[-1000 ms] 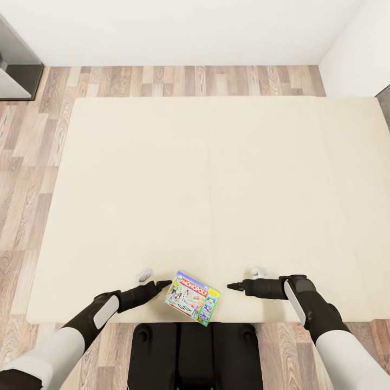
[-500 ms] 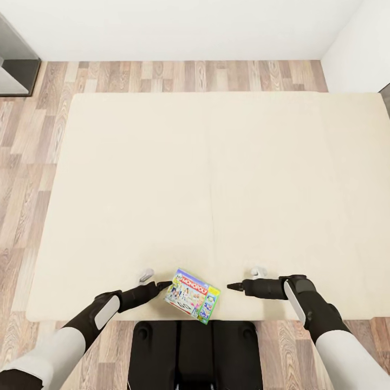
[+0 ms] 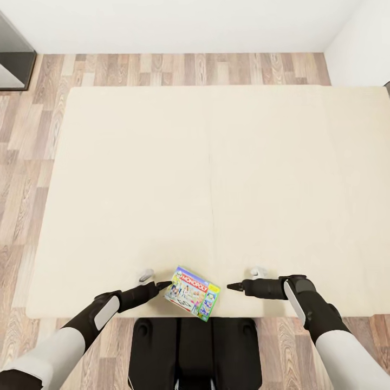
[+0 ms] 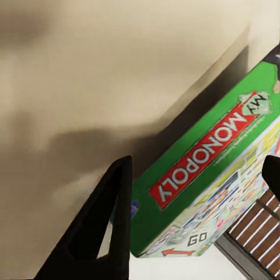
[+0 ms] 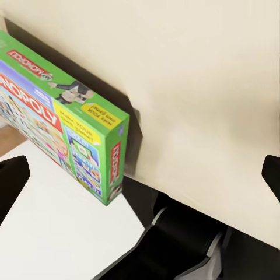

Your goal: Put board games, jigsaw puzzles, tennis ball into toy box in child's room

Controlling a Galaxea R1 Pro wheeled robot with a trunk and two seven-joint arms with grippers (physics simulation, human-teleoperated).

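A green and white MONOPOLY board game (image 3: 192, 292) lies flat on the beige bed (image 3: 216, 179), at its near edge, with one corner reaching over that edge. My left gripper (image 3: 154, 279) is open just left of the box, its dark fingertip touching the box's corner. In the left wrist view the MONOPOLY box (image 4: 216, 175) shows between the spread fingers (image 4: 111, 233). My right gripper (image 3: 245, 278) is open a short way right of the box, apart from it. The right wrist view shows the box (image 5: 64, 111) lying ahead and off to one side.
Wood-plank floor (image 3: 32, 135) surrounds the bed, with a white wall (image 3: 179, 24) beyond it. A dark grey cabinet (image 3: 13, 67) stands at the far left corner. My black base (image 3: 195, 352) is against the bed's near edge.
The whole picture has shifted a little, so the camera moved: bed and box sit slightly higher in view. Both grippers stay open beside the box.
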